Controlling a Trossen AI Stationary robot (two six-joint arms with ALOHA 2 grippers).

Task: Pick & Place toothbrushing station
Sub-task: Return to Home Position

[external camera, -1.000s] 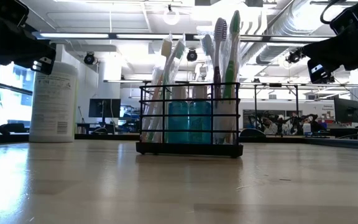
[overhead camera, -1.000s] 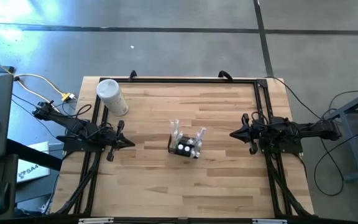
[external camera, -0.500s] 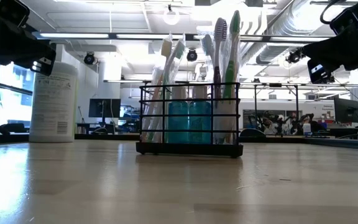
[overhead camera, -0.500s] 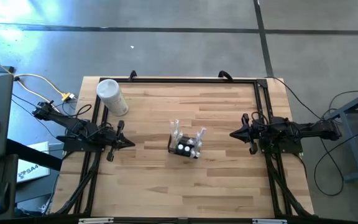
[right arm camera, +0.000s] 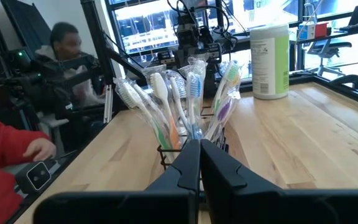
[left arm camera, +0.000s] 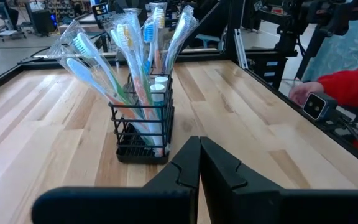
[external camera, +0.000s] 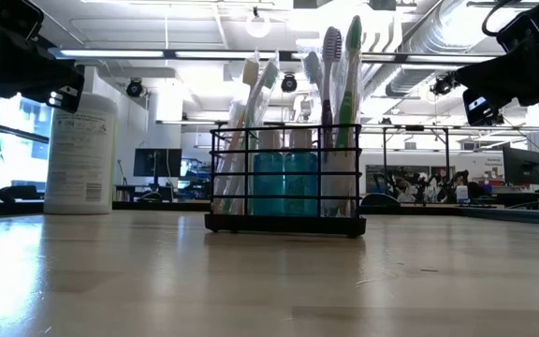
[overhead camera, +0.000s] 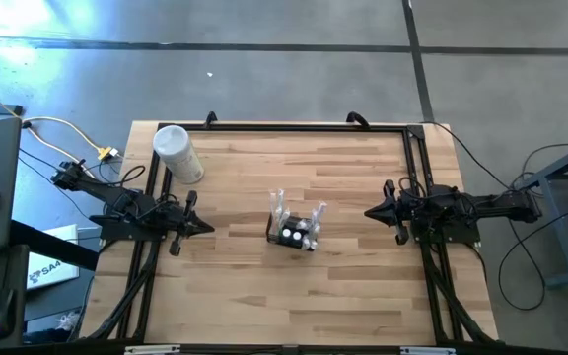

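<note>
The toothbrushing station (overhead camera: 295, 230) is a small black wire holder that stands on its base at the middle of the wooden table (overhead camera: 363, 296). It holds wrapped toothbrushes and blue tubes (external camera: 286, 183) upright (left arm camera: 143, 118) (right arm camera: 188, 118). My left gripper (overhead camera: 209, 227) hovers shut near the table's left edge, pointing at the holder, its fingers together in its wrist view (left arm camera: 199, 163). My right gripper (overhead camera: 369, 212) hovers shut near the right edge, facing the holder from the other side (right arm camera: 199, 160). Neither touches anything.
A white cylindrical container (overhead camera: 177, 154) (external camera: 80, 154) stands at the table's far left corner. A black metal frame (overhead camera: 294, 126) runs along the far and side edges. People show beyond the table: a red sleeve (left arm camera: 353, 87), a seated person (right arm camera: 64, 43).
</note>
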